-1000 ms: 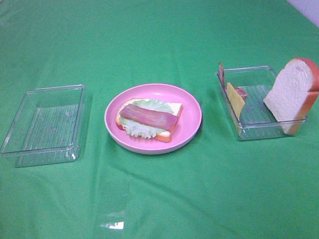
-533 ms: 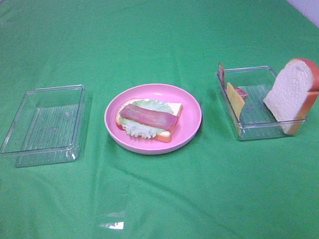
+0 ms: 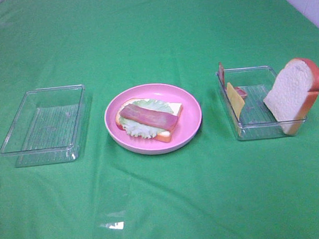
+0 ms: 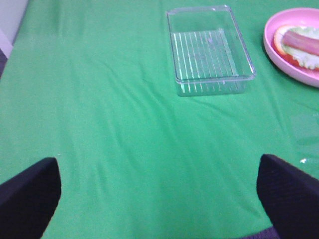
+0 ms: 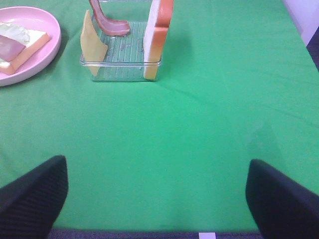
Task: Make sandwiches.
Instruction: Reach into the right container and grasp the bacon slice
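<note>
Left claw (image 4: pixel 157 167), right claw (image 5: pixel 155 167) agape (seen only from wrists).

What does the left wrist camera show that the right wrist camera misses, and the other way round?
Only left wrist: a clear tray with nothing in it. Only right wrist: a second tray holding a cheese slice, a bacon strip and a bread slice on edge. Both: part of the pink plate with the open-faced sandwich, and the green cloth.
</note>
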`<control>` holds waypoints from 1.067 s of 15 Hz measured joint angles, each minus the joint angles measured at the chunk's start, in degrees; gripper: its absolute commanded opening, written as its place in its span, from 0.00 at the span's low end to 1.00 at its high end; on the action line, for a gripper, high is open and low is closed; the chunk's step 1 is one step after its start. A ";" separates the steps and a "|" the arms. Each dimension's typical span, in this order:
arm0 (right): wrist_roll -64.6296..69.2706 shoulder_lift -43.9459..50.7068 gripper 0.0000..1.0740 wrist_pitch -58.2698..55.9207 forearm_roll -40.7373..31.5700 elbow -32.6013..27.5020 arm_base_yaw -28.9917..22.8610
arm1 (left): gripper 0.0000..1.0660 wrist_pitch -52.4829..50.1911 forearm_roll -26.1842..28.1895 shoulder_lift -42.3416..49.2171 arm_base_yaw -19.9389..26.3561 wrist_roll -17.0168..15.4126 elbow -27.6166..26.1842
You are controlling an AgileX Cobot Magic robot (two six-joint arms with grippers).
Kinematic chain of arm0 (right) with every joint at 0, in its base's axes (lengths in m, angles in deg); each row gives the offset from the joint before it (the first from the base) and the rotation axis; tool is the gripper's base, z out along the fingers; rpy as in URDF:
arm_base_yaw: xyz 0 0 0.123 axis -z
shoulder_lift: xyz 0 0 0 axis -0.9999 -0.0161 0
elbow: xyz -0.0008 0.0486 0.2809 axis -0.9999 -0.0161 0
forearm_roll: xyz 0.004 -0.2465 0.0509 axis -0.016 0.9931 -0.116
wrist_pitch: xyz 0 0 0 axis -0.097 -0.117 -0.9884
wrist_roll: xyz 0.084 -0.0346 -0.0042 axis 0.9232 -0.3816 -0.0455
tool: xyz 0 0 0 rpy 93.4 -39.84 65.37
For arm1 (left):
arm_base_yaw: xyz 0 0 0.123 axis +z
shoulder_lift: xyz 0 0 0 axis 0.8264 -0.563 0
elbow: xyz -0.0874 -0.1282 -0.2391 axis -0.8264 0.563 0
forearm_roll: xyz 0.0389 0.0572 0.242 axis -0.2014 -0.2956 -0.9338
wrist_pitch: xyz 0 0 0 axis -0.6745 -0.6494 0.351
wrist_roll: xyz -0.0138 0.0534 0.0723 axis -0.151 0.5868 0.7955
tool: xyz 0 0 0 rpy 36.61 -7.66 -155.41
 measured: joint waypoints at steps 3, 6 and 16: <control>0.00 0.00 0.88 0.00 0.29 0.00 0.00 | 0.95 0.00 0.00 1.78 1.49 0.00 0.00; 0.00 0.00 0.88 0.00 0.00 0.00 0.00 | 0.95 0.00 0.00 1.83 1.49 0.00 0.00; 0.00 0.00 0.88 0.00 -0.06 0.00 0.00 | 0.95 0.00 0.00 1.83 1.49 0.00 0.00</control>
